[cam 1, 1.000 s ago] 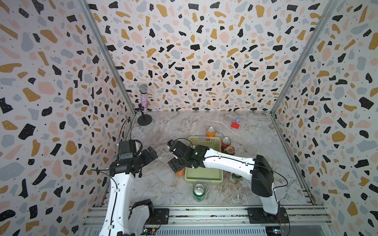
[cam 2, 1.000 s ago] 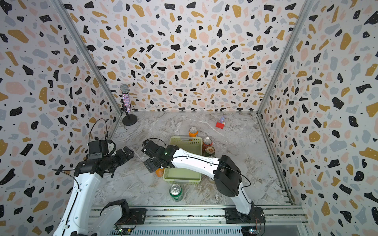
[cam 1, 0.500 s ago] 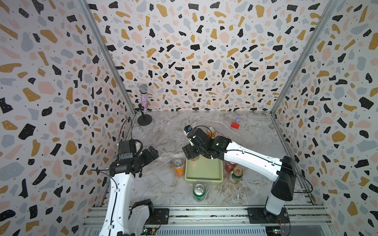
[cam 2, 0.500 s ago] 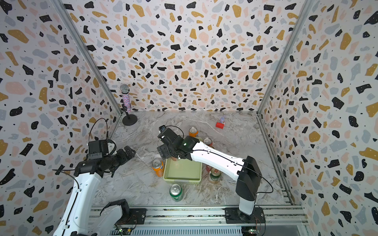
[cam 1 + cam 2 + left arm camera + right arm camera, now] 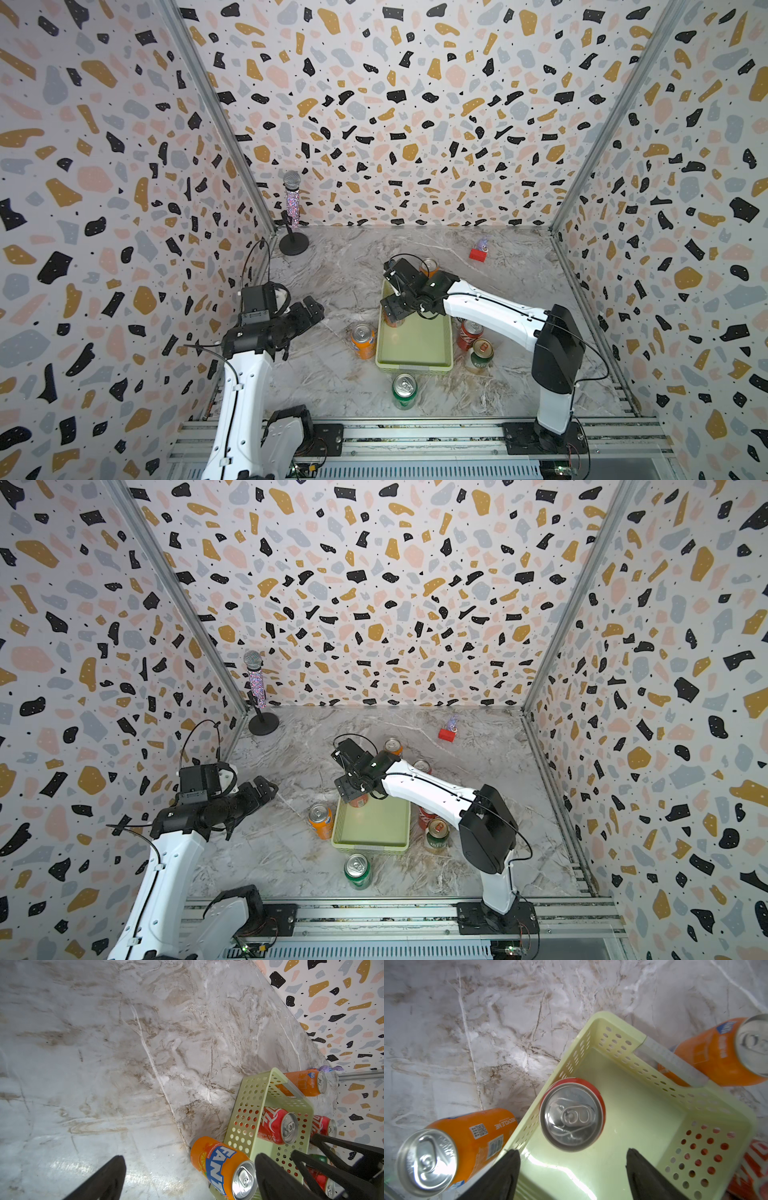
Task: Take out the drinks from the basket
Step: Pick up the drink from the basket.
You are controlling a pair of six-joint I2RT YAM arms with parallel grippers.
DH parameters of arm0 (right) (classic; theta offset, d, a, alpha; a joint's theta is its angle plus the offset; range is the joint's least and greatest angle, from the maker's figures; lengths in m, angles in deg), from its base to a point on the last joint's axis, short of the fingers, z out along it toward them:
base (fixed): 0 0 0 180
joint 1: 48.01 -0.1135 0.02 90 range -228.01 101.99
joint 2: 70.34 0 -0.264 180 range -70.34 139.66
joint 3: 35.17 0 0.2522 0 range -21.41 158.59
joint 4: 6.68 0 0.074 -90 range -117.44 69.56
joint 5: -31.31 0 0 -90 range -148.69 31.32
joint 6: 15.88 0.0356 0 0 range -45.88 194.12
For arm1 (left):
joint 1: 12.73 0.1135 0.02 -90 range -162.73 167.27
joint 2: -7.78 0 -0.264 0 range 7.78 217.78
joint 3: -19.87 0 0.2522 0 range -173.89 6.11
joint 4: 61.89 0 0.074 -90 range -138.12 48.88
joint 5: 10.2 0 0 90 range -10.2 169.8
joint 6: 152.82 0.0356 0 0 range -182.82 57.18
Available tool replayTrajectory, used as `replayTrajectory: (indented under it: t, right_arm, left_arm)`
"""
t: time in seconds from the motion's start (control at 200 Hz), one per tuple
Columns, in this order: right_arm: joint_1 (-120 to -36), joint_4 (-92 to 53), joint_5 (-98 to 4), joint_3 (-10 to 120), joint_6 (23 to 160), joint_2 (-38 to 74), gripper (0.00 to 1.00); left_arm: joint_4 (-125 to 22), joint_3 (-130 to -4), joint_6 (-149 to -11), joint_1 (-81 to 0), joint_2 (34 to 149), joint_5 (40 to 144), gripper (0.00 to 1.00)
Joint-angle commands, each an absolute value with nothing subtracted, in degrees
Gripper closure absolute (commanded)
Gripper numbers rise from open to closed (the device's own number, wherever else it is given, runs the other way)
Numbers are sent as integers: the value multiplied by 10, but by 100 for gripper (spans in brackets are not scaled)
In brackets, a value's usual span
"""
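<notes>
The pale green basket (image 5: 415, 353) (image 5: 654, 1118) holds one upright red drink (image 5: 392, 321) (image 5: 572, 1113) against its left wall. My right gripper (image 5: 395, 305) (image 5: 571, 1153) hangs open just above that can, touching nothing. Outside the basket stand an orange drink (image 5: 363, 340) (image 5: 218, 1163) at its left, another orange one (image 5: 429, 266) behind it, two red ones (image 5: 469, 334) and two dark green ones (image 5: 481, 353) at its right, and a bright green one (image 5: 404, 390) in front. My left gripper (image 5: 309, 309) (image 5: 188, 1167) is open, left of the orange can and apart from it.
A microphone on a round black stand (image 5: 293, 208) is in the back left corner. A small red block (image 5: 478, 254) lies at the back right. Patterned walls close three sides, and a metal rail (image 5: 415, 436) runs along the front.
My right gripper let go of the orange can, which now stands left of the basket, and swung back over the red can in the basket. The left arm has not moved.
</notes>
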State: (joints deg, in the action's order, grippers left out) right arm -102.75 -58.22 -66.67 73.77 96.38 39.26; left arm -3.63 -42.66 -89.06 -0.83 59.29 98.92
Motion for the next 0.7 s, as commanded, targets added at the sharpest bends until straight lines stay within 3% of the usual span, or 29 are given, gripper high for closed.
replayTrajectory:
  t: [0.0,0.696]
  right_arm:
    - [-1026,-600,-659,776,968,400,15]
    - [-1004,-582,-635,804,971,476,22]
  left_arm:
    - [-54,-424,-889,-5,592,998,0]
    - [-57,-423,-890,-5,588,1002,0]
